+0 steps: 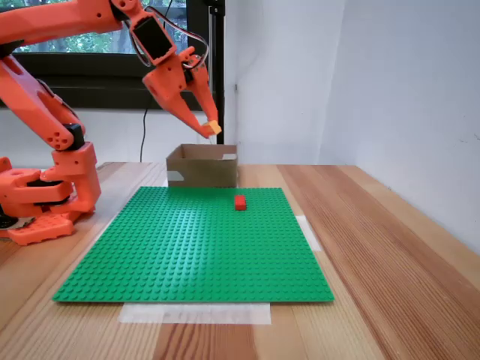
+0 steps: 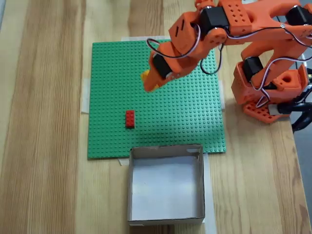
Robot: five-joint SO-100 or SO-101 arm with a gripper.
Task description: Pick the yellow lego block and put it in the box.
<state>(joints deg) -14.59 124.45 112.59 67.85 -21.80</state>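
Your arm (image 1: 45,112) is bright orange throughout, with black motor housings and thin black and white wires at the wrist. Your gripper (image 1: 211,131) is the same orange and carries the yellow lego block (image 1: 215,127), a yellow-orange colour. Your baseplate (image 1: 195,240) is solid green with a regular stud pattern. The small brick (image 2: 129,118) on it is plain red. Your box (image 2: 165,183) is brown cardboard outside, pale grey-white on its floor, with a pale tape patch. Your table (image 1: 375,247) is light wood with darker reddish grain stripes.
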